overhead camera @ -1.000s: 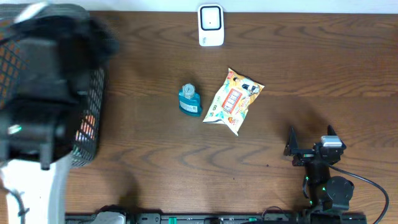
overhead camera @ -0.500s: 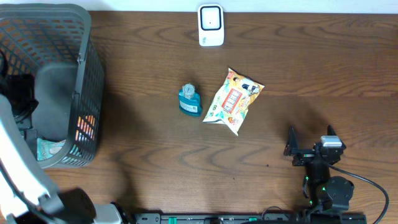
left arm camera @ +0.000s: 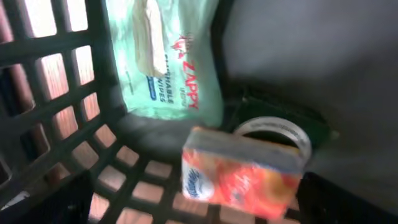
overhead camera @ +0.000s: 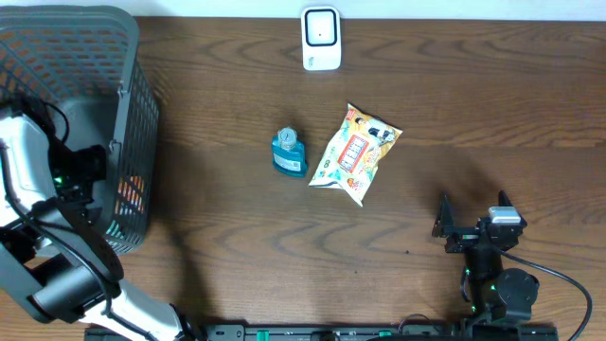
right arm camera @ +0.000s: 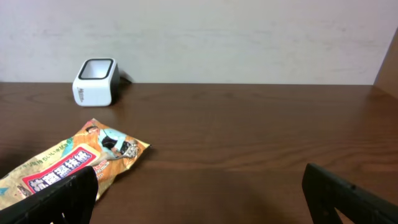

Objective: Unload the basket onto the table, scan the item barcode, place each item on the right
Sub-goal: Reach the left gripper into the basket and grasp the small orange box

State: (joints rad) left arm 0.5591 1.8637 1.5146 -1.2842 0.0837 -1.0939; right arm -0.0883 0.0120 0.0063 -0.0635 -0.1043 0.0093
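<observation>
A dark plastic basket [overhead camera: 142, 123] with lattice walls stands at the left edge of the wood-grain table [overhead camera: 473, 104], and the left arm reaches down into it. Inside, the left gripper [left arm camera: 205, 199] hangs with its jaws spread wide and nothing held, over a glossy orange-red carton [left arm camera: 239, 183]. The carton lies against a dark green pack with a white ring on it, beside a soft pale green packet of wipes [left arm camera: 168, 68]. Out on the table, a crinkled snack bag [overhead camera: 356, 154] lies flat just beside a small teal bottle [overhead camera: 289, 152]. A boxy white scanner [overhead camera: 321, 39] with rounded corners stands at the far edge, apart from both. The right gripper [overhead camera: 472, 216] rests near the front right, jaws wide apart and empty.
</observation>
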